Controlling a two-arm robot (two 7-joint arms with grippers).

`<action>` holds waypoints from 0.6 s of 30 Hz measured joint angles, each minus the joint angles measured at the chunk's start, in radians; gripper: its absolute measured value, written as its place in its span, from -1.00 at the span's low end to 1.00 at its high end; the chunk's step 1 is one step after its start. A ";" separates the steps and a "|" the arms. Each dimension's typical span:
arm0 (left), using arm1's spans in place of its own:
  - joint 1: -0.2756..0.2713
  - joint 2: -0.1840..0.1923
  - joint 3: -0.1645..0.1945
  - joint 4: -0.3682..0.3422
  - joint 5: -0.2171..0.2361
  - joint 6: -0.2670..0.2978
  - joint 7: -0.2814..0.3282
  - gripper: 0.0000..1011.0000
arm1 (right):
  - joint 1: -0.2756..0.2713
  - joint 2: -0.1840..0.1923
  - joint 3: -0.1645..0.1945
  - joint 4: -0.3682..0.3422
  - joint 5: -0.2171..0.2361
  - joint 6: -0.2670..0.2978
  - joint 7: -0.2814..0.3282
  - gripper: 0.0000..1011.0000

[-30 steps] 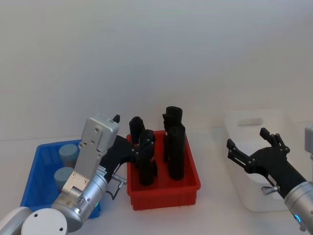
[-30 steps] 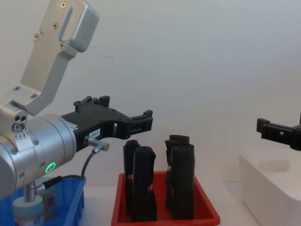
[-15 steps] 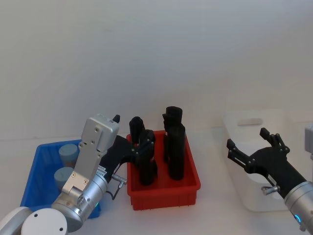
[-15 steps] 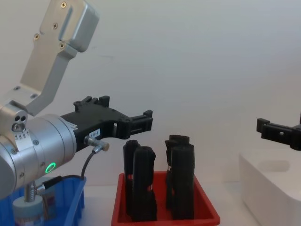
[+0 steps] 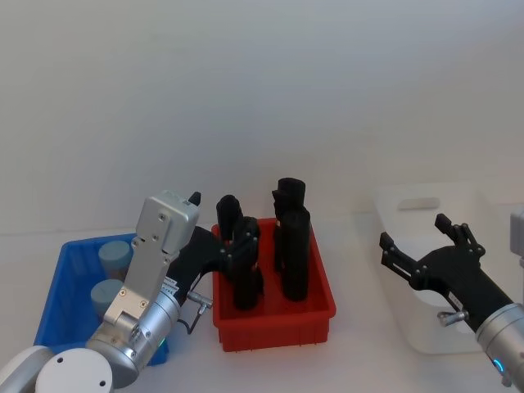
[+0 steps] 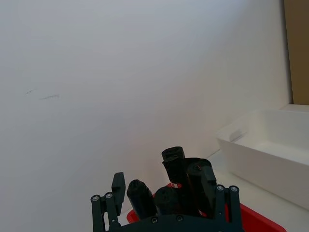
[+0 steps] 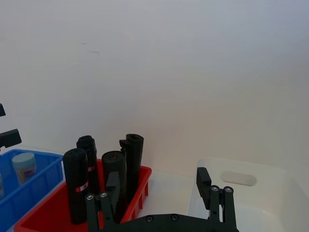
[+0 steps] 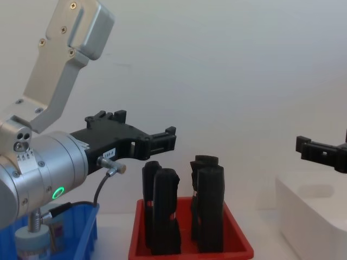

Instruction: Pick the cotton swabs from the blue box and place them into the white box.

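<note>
two cotton swab jars [image 5: 115,256] stand upright inside the blue box [image 5: 59,282] at the left end of the white worktop [image 5: 352,348], one behind the other. both have their grey lids on, and neither is touched by anything. in the chest view one jar shows low at the left, behind the big silver joint of the left arm.

the left hand [image 8: 142,131] hangs raised in the air just right of the blue box, at the left side of the red tray [image 5: 274,318], higher than the tops of the things in it. its fingers are spread wide apart and hold nothing.

the red tray sits in the middle of the worktop, between the two boxes and apart from both. four black upright rolls [image 5: 293,246] stand in it, in two pairs.

the white box [image 5: 426,201] sits at the right end. nothing can be seen lying in the part of it that shows. the right hand [image 5: 414,233] hovers over its near left side, fingers spread wide and empty, pointing toward the red tray.
</note>
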 joint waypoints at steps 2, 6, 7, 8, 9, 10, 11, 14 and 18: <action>0.000 0.000 0.000 0.000 0.000 0.000 0.000 0.99 | 0.000 0.000 0.000 0.000 0.000 0.000 0.000 0.98; 0.000 0.000 0.000 0.000 0.000 0.000 0.000 0.99 | 0.000 0.000 0.000 0.000 0.000 0.000 0.000 0.98; 0.000 0.000 0.000 0.000 0.000 0.000 0.000 0.99 | 0.000 0.000 0.000 0.000 0.000 0.000 0.000 0.98; 0.000 0.000 0.000 0.000 0.000 0.000 0.000 0.99 | 0.000 0.000 0.000 0.000 0.000 0.000 0.000 0.98; 0.000 0.000 0.000 0.000 0.000 0.000 0.000 0.99 | 0.000 0.000 0.000 0.000 0.000 0.000 0.000 0.98; 0.000 0.000 0.000 0.000 0.000 0.000 0.000 0.99 | 0.000 0.000 0.000 0.000 0.000 0.000 0.000 0.98; 0.000 0.000 0.000 0.000 0.000 0.001 0.000 0.99 | 0.000 0.000 0.000 0.000 0.000 0.000 0.000 0.98; -0.001 -0.001 -0.001 0.000 0.000 0.005 -0.001 0.99 | 0.000 0.000 0.000 0.000 0.000 0.000 0.000 0.98; -0.005 -0.002 -0.005 0.004 0.000 0.024 -0.006 0.99 | 0.000 0.000 0.000 0.000 0.000 0.000 0.000 0.98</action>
